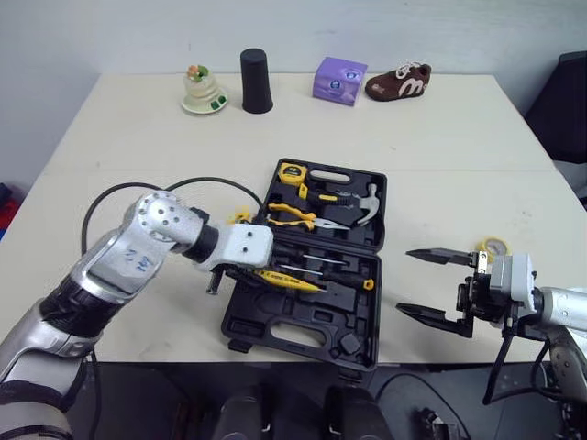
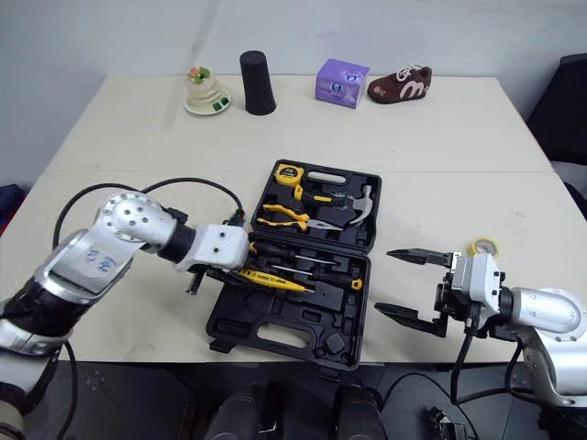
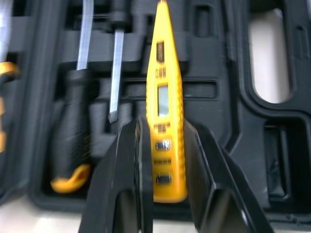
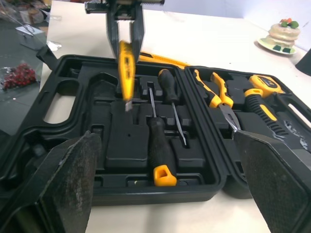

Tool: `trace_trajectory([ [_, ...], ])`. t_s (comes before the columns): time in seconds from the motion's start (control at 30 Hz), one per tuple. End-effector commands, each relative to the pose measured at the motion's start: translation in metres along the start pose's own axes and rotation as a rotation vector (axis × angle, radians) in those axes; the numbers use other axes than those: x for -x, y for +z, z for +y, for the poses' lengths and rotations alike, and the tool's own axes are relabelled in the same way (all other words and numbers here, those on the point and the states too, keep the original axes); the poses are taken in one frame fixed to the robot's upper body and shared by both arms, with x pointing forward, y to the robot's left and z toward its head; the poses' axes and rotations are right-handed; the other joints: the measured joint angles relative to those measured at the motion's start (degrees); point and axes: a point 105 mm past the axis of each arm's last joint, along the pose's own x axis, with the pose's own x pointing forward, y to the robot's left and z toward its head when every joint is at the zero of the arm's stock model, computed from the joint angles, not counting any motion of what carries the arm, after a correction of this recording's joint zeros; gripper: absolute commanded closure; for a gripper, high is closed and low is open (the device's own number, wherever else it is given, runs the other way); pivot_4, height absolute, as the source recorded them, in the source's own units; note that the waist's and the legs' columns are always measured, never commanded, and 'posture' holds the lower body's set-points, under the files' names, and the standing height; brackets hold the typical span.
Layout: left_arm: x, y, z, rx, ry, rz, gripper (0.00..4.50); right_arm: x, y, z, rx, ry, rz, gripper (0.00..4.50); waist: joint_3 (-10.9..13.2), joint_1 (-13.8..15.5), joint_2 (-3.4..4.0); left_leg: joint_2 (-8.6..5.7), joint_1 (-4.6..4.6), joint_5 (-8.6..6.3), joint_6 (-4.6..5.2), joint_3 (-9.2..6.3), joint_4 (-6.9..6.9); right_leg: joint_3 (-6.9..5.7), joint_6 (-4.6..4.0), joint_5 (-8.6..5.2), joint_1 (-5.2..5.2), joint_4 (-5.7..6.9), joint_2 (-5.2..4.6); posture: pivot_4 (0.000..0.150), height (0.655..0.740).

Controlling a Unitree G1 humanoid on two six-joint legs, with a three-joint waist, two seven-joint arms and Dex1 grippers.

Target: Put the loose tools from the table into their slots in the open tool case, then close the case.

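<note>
Left wrist view: left gripper (image 3: 165, 124) clamped on the yellow tester pen (image 3: 165, 97), one black finger on each side of its button end; pen slants over the near half of the open tool case (image 1: 303, 325), tip low over the moulded tray; cannot tell whether the tip touches.

Right gripper (image 1: 404, 280) hangs over the table (image 1: 459, 165) just right of the case, near the front edge; fingers wide apart, holding nothing; small yellow tape roll (image 1: 493, 246) lies on the table beside its wrist.

Near half of the case: two screwdrivers (image 1: 321, 266) lie in slots alongside the pen, one with a black handle and yellow end; several recesses nearer the front are bare.

Far half of the case: pliers (image 1: 292, 215) with yellow grips; hammer (image 1: 367, 203) on the right side; yellow tape measure (image 1: 292, 172) in the far left corner.

Far edge of the table, left to right: small plate with a toy cake (image 1: 203, 90); black cup (image 1: 256, 82) upside down; purple box (image 1: 339, 80); brown shoe (image 1: 398, 82); all well apart from the case.
</note>
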Motion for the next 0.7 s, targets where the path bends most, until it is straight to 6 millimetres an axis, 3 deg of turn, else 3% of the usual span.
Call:
trace_trajectory([
  [0.03, -0.003, 0.003, 0.008, -0.065, -0.024, 0.073, 3.99, 0.000, 0.008, 0.006, 0.038, 0.022, -0.009, 0.00, 0.00, 0.17, 0.00, 0.04, -0.12, 0.00, 0.00, -0.01, 0.15, -0.01, 0.00, 0.00, -0.10, 0.04, 0.01, 0.150, 0.7400],
  [0.13, -0.006, 0.000, 0.012, -0.055, -0.010, 0.097, 3.99, 0.001, 0.010, 0.003, 0.036, -0.018, -0.025, 0.00, 0.00, 0.19, 0.00, 0.08, -0.52, -0.07, 0.12, -0.12, 0.64, -0.04, 0.02, 0.01, -0.30, 0.20, 0.04, 0.150, 0.7400],
  [0.47, -0.016, -0.009, 0.022, -0.060, 0.027, 0.137, 3.99, -0.001, 0.008, 0.010, 0.029, -0.008, -0.027, 0.00, 0.00, 0.19, 0.00, 0.04, -0.55, -0.12, 0.23, -0.16, 0.89, -0.04, 0.09, 0.05, -0.26, 0.35, -0.03, 0.150, 0.7400],
  [0.7, -0.011, -0.012, 0.025, -0.066, 0.021, 0.141, 3.99, -0.002, 0.007, 0.011, 0.031, -0.007, -0.030, 0.00, 0.00, 0.21, 0.00, 0.00, -0.56, -0.18, 0.33, -0.19, 1.13, -0.03, 0.09, 0.05, -0.24, 0.58, -0.13, 0.150, 0.7400],
])
